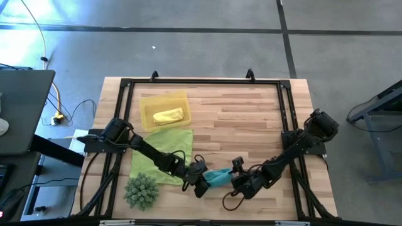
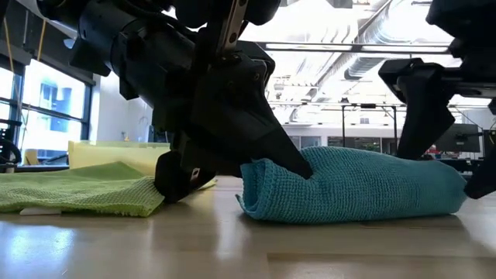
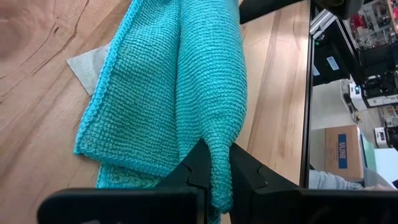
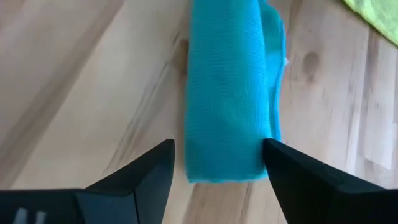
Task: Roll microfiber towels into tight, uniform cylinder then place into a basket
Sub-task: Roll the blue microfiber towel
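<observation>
At the table's near edge, the left gripper (image 3: 214,177) is pinching a fold at one end of the rolled teal towel (image 3: 186,87), a detail its wrist view is showing. The right gripper (image 4: 217,165) is spread wide around the roll's other end. Beyond the left gripper, one lime towel (image 1: 164,150) is lying flat, and one yellow towel (image 1: 168,116) is sitting rolled in the basket (image 1: 151,100).

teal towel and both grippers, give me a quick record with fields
teal towel: rolled, lying on the table at its front edge
left gripper: fingers shut on one end of the teal towel
right gripper: fingers open at the roll's other end
yellow towel: rolled, in the basket
green towel: spread flat
</observation>
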